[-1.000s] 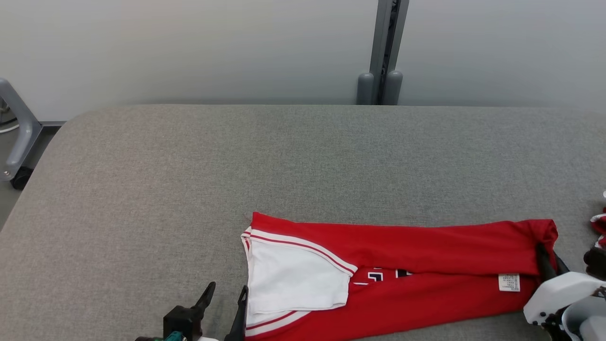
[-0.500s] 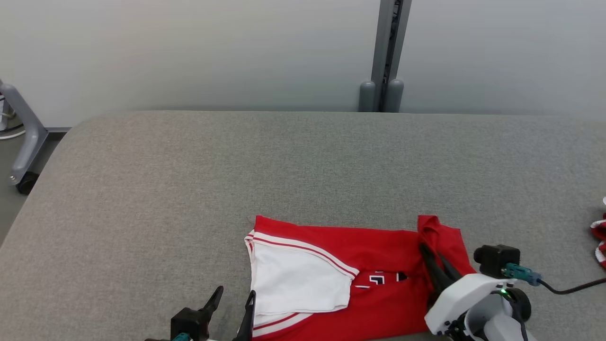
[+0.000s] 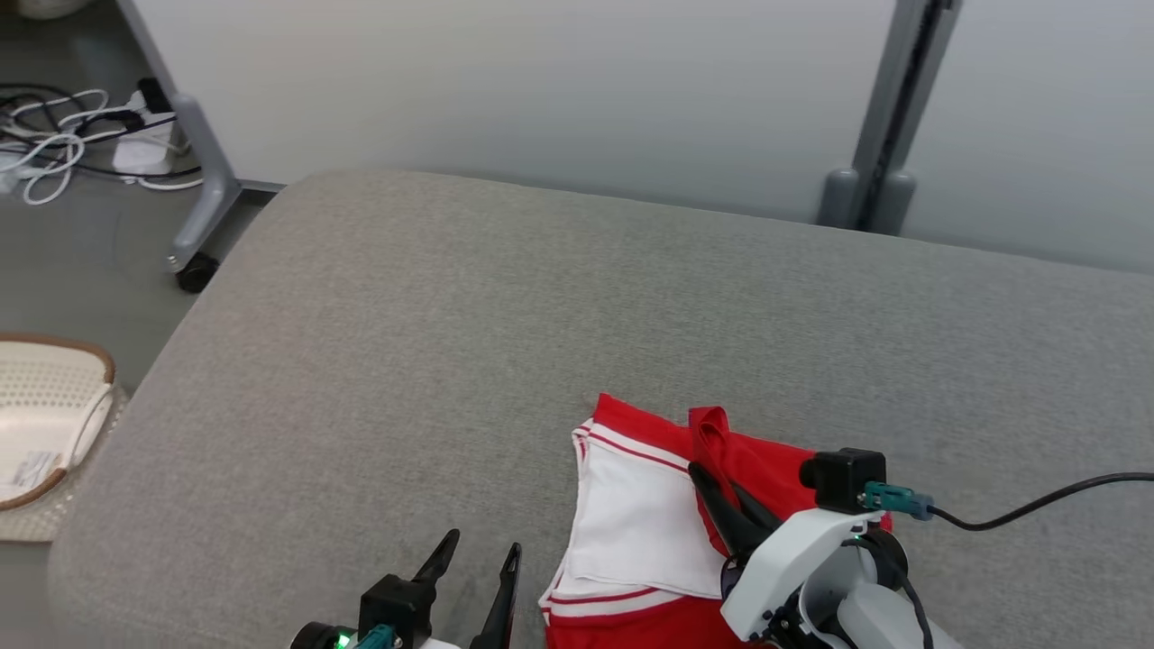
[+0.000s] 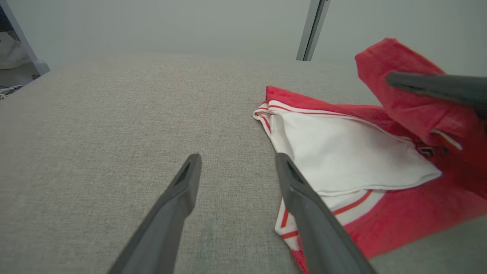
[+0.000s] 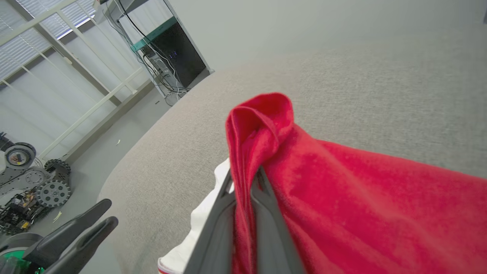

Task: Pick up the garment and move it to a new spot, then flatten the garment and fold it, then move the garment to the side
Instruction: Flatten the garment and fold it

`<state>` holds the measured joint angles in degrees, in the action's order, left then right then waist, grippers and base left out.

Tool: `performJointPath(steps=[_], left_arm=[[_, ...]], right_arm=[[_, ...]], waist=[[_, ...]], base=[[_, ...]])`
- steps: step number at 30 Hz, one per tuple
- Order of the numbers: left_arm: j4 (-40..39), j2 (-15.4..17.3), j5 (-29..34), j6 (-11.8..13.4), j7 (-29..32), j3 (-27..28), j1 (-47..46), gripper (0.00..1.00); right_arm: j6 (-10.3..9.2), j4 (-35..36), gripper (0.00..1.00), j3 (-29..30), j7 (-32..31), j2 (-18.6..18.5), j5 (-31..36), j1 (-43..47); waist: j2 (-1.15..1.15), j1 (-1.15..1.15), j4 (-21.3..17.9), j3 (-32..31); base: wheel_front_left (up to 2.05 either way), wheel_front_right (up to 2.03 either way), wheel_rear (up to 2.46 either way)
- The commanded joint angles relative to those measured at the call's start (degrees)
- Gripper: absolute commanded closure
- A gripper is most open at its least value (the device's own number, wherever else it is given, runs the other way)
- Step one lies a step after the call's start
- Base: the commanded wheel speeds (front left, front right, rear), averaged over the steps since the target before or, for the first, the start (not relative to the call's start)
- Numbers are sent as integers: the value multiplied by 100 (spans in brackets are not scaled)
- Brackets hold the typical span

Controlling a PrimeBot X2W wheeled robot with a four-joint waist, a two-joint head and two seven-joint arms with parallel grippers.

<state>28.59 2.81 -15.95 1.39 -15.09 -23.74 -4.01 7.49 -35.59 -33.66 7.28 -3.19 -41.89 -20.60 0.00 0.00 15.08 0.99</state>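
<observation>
Two grippers were observed at the near edge of a grey fabric-covered table. The red garment lay on that near edge, right of centre in the head view, with its white inner face turned up and red-and-white striped trim along its left border.

The right gripper was pressed together on a fold of the garment's red cloth. In the right wrist view the cloth ran between the two fingers and bunched in a rounded hump above their tips. That pinched part was lifted off the table and held above the white face. The rest of the garment lay flat beneath it.

The left gripper stood with its fingers spread wide and nothing between them. It was low over the bare table, just beside the garment's striped left border. In the left wrist view one finger overlapped that border. Contact with the cloth or the table could not be determined.

On the floor left of the table stood a pale woven basket. Farther back there was a grey wheeled frame leg and a tangle of cables. A grey post rose behind the table's far edge against a plain wall.
</observation>
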Motion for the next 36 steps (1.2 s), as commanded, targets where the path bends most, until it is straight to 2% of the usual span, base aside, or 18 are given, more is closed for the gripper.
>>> performJointPath(steps=[1, 6, 10, 11, 12, 16, 20, 23, 29, 36], left_arm=[[-27, 22, 17, 31, -6, -13, -61, 0], [-78, 22, 6, 40, -6, -65, -63, 0], [-96, 22, -16, 59, -6, -92, -76, 0], [-103, 22, -23, 61, -6, -97, -78, 0], [-111, 22, -27, 78, -6, -97, -79, 0], [-161, 22, -53, 121, -6, -57, -77, 0], [-229, 22, 13, 171, -6, 31, -110, 0], [-321, 22, 90, 229, -7, 131, -144, 0], [-455, 22, 235, 283, -6, 372, -142, 0], [-575, 22, 442, 312, -6, 737, -70, 0]], right_arm=[[0, -63, 100, -87, 64, 0, -64, -92], [0, -286, 100, -458, 187, 10, -324, -270], [0, -480, 100, -758, 317, 8, -551, -420], [0, -537, 45, -815, 364, 7, -597, -472], [0, -541, 0, -862, 431, 7, -670, -521], [0, -680, 0, -880, 672, 7, -766, -690], [0, -861, 0, -594, 792, 1, -577, -820], [0, -742, 0, 161, 796, -78, -38, -778], [0, -277, 0, 1677, 796, -114, 1213, -121], [0, 235, 0, 2817, 796, -38, 2194, 600]], waist=[[0, 0, 297, 34], [0, 0, 566, 81], [0, 0, 641, 117], [0, 0, 645, 125], [0, 0, 639, 135], [0, 0, 493, 158], [0, 0, 210, 155], [0, 0, -45, 162], [0, 0, -534, 144], [0, 0, -991, 108]], base=[[0, 0, 0], [0, 0, 0], [0, 0, 0], [0, 0, 0], [0, 0, 0], [0, 0, 0], [0, 0, 0], [0, 0, 0], [0, 0, 0], [0, 0, 0]])
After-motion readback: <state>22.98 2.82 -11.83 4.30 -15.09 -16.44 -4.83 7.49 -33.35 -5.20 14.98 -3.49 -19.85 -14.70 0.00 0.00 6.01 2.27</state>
